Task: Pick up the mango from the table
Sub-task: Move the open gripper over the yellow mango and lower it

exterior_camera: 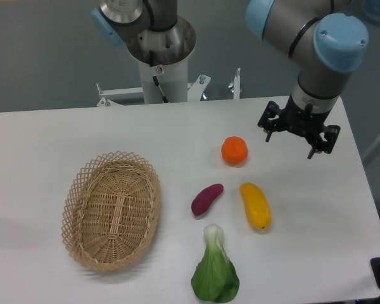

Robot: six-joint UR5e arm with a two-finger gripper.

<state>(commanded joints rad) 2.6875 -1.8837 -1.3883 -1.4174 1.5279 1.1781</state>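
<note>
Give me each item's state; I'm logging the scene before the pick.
mango: lying on the table, untouched
gripper: open, empty, hanging above the table
orange: resting on the table
sweet potato: lying flat
bok choy: lying flat
basket: upright, empty

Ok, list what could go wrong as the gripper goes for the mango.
1. The sweet potato lies close beside the mango; a finger coming down on that side may knock it.
2. The mango looks smooth and rounded, so it could slip or roll out of the grip.
3. The gripper, open, hangs above and to one side, nearer the orange; a low approach could clip that.
</note>
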